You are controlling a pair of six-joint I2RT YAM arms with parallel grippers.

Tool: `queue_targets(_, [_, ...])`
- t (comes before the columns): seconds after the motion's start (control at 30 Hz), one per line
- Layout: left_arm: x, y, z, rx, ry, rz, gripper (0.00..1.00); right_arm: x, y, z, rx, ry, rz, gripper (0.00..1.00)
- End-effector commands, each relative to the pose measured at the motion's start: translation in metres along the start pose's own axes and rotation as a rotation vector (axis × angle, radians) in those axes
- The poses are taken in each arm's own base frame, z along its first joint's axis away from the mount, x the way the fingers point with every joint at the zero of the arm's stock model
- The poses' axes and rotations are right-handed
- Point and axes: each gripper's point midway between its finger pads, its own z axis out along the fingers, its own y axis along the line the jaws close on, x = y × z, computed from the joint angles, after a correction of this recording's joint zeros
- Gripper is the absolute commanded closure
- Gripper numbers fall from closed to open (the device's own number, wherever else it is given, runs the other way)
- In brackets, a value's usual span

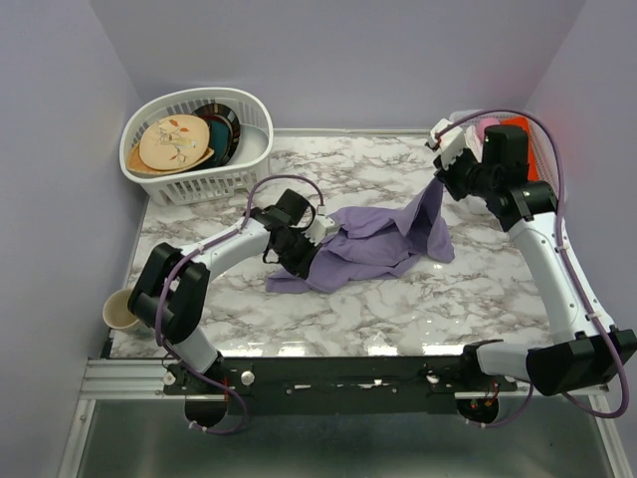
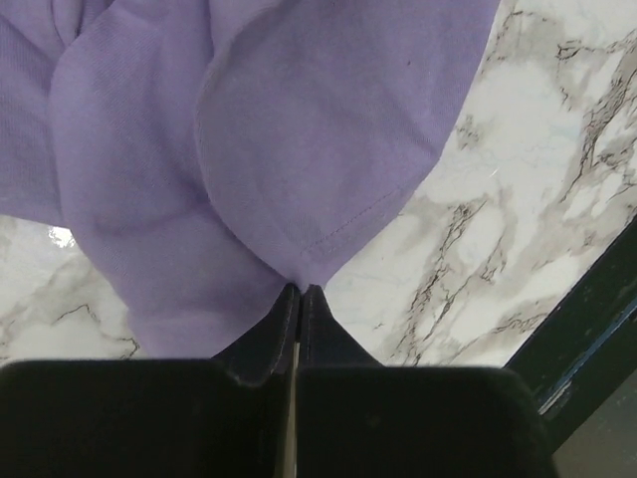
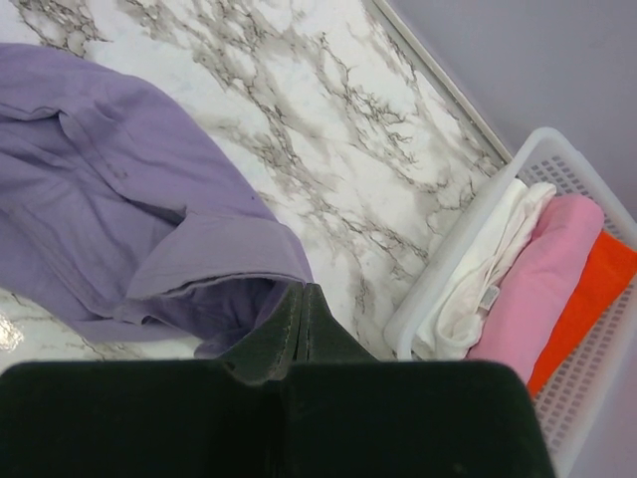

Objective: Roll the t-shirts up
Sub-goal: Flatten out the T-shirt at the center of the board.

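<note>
A: Left tool [image 2: 299, 294]?
B: Pinched together on the lavender t-shirt [image 1: 383, 239] at its hem, mid-worktop [image 1: 418, 309].
A: Right tool [image 3: 304, 294]?
B: Clamping its far-right edge, lifted. That wrist view alone shows a folded white cloth [image 3: 483, 264] with a tag in the basket [image 3: 542, 139], unreadable.

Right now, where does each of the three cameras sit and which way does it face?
Top external: above and behind the bases, looking down on the marble table; both arms show, left gripper and right gripper pinching the purple t-shirt.
Left wrist: on the left arm, looking along its shut fingers at a t-shirt hem and marble.
Right wrist: on the right arm, looking down past its shut fingers at t-shirt and a clothes basket.
Shared: all three see the t-shirt.
</note>
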Motion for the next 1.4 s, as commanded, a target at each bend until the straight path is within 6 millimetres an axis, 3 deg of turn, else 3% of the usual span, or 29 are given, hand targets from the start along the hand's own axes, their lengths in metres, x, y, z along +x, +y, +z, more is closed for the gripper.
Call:
queue_targets(0.0, [-0.010,0.000,-0.016,-0.031,-0.011,0.051,1.00,-0.008,-0.009,0.003,0.021,-0.029,0.016,0.99])
queue_targets(0.07, [-0.006,0.005,-0.038,-0.070,0.021,0.126,1.00,-0.021,-0.025,-0.004,0.077,-0.046,0.007,1.00])
queue_targets(0.1, [-0.018,0.011,-0.056,-0.110,0.001,0.169,1.00,-0.025,-0.037,-0.009,0.110,-0.054,0.014,1.00])
queue_targets(0.13, [-0.018,0.025,-0.073,-0.187,0.025,0.208,1.00,-0.045,-0.055,-0.023,0.165,-0.102,0.019,1.00])
queue_targets(0.17, [-0.007,0.029,-0.092,-0.203,0.089,0.265,1.00,-0.049,-0.067,-0.024,0.190,-0.105,0.033,1.00])
queue_targets(0.23, [-0.018,0.052,-0.135,-0.318,0.089,0.310,1.00,-0.058,-0.097,-0.039,0.269,-0.134,0.084,0.99])
queue_targets(0.27, [-0.019,0.056,-0.156,-0.347,0.080,0.363,1.00,-0.078,-0.115,-0.056,0.320,-0.186,0.086,0.99])
queue_targets(0.3, [-0.028,0.070,-0.183,-0.411,0.028,0.348,1.00,-0.076,-0.130,-0.057,0.348,-0.181,0.109,0.99])
queue_targets(0.33, [-0.033,0.072,-0.198,-0.441,-0.002,0.366,1.00,-0.081,-0.134,-0.059,0.355,-0.191,0.128,0.99])
queue_targets(0.37, [-0.035,0.069,-0.216,-0.463,-0.033,0.395,1.00,-0.093,-0.148,-0.075,0.397,-0.222,0.120,1.00])
queue_targets(0.4, [-0.041,0.065,-0.233,-0.483,-0.054,0.459,1.00,-0.091,-0.154,-0.072,0.404,-0.212,0.124,1.00])
queue_targets(0.53, [-0.029,0.027,-0.251,-0.421,-0.057,0.610,1.00,-0.092,-0.158,-0.077,0.418,-0.210,0.118,1.00])
queue_targets(0.57, [-0.015,0.011,-0.253,-0.382,-0.036,0.634,1.00,-0.090,-0.157,-0.078,0.419,-0.204,0.123,0.99])
queue_targets(0.7, [0.031,-0.051,-0.229,-0.120,0.030,0.729,1.00,-0.073,-0.146,-0.071,0.394,-0.170,0.160,0.99])
queue_targets(0.77, [0.039,-0.085,-0.222,-0.028,-0.018,0.711,0.97,-0.063,-0.137,-0.067,0.371,-0.150,0.177,1.00])
queue_targets(0.87, [0.044,-0.109,-0.211,0.072,-0.024,0.730,0.52,-0.054,-0.129,-0.070,0.366,-0.123,0.172,0.99])
queue_targets(0.9, [0.041,-0.110,-0.207,0.075,-0.017,0.734,0.50,-0.051,-0.129,-0.070,0.372,-0.114,0.167,1.00])
queue_targets(1.03, [0.006,-0.064,-0.174,-0.097,0.016,0.652,0.45,-0.040,-0.118,-0.073,0.365,-0.099,0.173,1.00])
queue_targets(1.07, [-0.017,-0.038,-0.161,-0.205,-0.005,0.644,0.45,-0.038,-0.116,-0.071,0.357,-0.096,0.179,1.00])
queue_targets(1.13, [-0.026,-0.006,-0.135,-0.314,-0.010,0.532,0.45,-0.033,-0.107,-0.067,0.328,-0.094,0.195,1.00])
queue_targets(1.17, [-0.048,0.016,-0.121,-0.386,-0.050,0.496,0.45,-0.031,-0.105,-0.066,0.319,-0.091,0.197,1.00])
queue_targets(1.37, [-0.074,0.074,-0.056,-0.435,-0.073,0.190,0.42,-0.024,-0.096,-0.059,0.280,-0.077,0.204,1.00])
